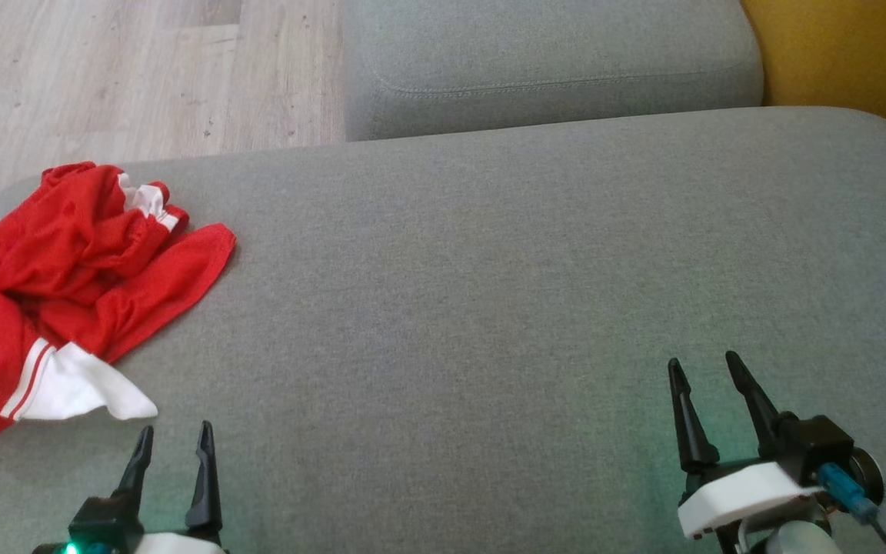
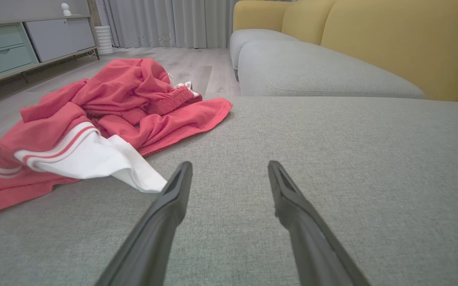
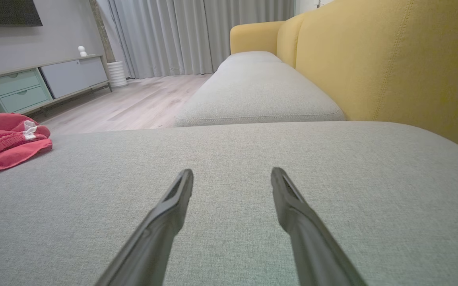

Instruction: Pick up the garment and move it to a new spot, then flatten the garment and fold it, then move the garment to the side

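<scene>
Garment (image 1: 66, 292) lies left on cushion (image 1: 489, 308) (edge perhaps overhanging).

no readable text, labels, or numbers

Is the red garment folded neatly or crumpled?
Crumpled: the red garment lies bunched in loose, overlapping folds on the grey cushion.
</scene>
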Robot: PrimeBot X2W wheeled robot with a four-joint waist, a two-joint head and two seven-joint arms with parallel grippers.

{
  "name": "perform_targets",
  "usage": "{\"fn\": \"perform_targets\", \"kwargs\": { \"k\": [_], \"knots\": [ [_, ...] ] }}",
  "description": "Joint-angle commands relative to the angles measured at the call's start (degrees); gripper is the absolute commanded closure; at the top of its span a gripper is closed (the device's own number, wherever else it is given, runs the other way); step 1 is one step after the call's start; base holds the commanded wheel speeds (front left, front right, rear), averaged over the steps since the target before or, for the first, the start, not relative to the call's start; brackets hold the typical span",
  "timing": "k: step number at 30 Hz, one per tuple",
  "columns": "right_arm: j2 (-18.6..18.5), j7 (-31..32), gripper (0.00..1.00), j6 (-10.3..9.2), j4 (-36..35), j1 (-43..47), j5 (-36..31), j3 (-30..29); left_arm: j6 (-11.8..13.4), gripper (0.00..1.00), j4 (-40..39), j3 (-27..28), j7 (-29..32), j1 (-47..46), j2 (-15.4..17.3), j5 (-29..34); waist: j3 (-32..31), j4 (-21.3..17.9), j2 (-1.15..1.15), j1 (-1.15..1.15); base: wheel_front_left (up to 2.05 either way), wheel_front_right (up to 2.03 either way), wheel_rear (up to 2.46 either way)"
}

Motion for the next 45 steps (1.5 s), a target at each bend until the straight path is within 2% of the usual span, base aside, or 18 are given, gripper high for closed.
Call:
{"fn": "perform_targets", "kwargs": {
  "k": [1,9,13,17,25,29,39,45],
  "knots": [
    [-0.51,-0.71,0.0,-0.04,-1.54,-2.13,0.46,1.42,-0.08,0.0,-1.4,2.17,-0.63,-1.96,0.42,-0.28,0.0,-0.02,0.0,0.0,0.0,0.0,0.0],
    [-0.51,-0.71,0.0,-0.04,-1.38,-2.09,0.57,1.31,-0.67,0.0,-0.51,2.57,-0.63,-2.39,0.2,-0.45,0.08,0.24,0.0,0.0,0.0,0.0,0.0],
    [-0.51,-0.71,0.0,-0.04,-1.47,-1.96,0.47,1.41,-0.86,0.0,-0.37,2.49,-0.63,-2.53,-0.1,-0.27,0.05,1.55,0.0,0.0,0.0,0.0,0.0],
    [-0.51,-0.71,0.0,-0.04,-1.87,-1.58,1.04,1.17,-1.02,0.0,-0.07,1.86,-0.63,-3.14,-0.43,-0.01,-0.46,5.43,0.0,0.0,0.0,0.0,0.0],
    [-0.51,-0.71,0.0,-0.04,-1.31,-1.57,1.9,3.91,-1.28,0.0,0.55,1.25,-0.63,-2.19,-0.59,-0.35,-1.93,16.56,0.0,0.0,0.0,0.0,0.0],
    [-0.51,-0.71,0.0,-0.04,-0.74,-2.6,2.2,5.85,-1.36,0.0,0.82,1.9,-0.63,-1.6,-0.03,-1.01,-2.11,19.48,0.0,0.0,0.0,0.0,0.0],
    [-0.51,-0.71,0.0,-0.04,-0.9,-4.96,1.11,8.46,-1.46,0.0,-1.27,3.29,-0.63,-4.33,1.08,-3.38,2.06,18.96,0.0,0.0,0.0,0.0,0.0],
    [-3.41,-0.71,0.0,-0.04,-2.59,-8.37,-1.03,8.24,-1.56,0.0,-3.29,0.0,2.3,-17.4,5.54,-6.4,11.82,18.47,0.0,0.0,0.0,0.0,0.0]
  ]
}}
